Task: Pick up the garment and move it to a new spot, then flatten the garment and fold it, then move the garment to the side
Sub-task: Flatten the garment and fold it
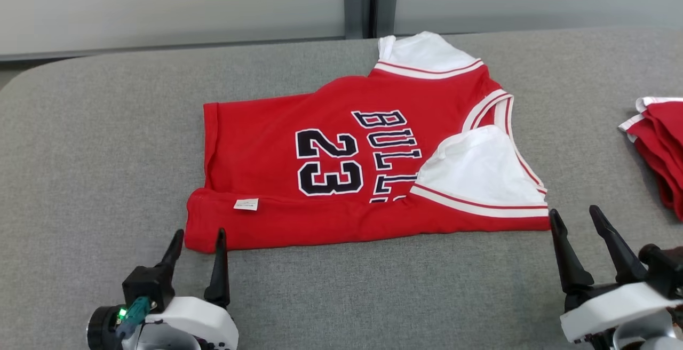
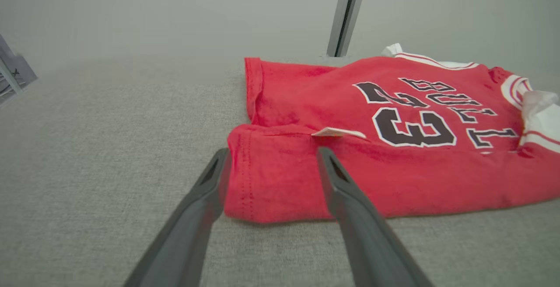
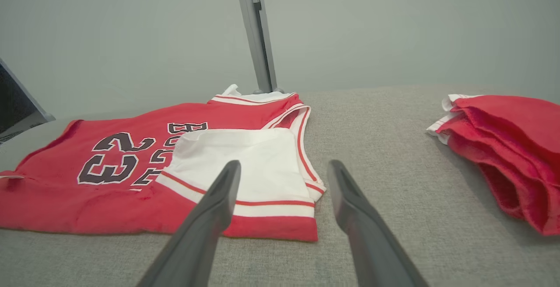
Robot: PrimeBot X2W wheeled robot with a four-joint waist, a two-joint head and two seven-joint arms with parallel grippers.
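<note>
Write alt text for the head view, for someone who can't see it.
A red jersey numbered 23 lies partly folded on a grey surface, with white sleeves. The left tool and right tool, both open, sit at its near corners. A pile of red clothes lies at the right edge.

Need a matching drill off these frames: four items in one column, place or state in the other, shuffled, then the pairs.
Column one:
1. jersey
2. left pincer
3. right pincer
4. red pile

Column two:
A. at the far right of the table, apart from the jersey
B. open, at the jersey's hem corner
C. open, beside the near white sleeve
D. spread out mid-table, near edge folded over

Pairs: 1-D, 2-B, 3-C, 4-A
</note>
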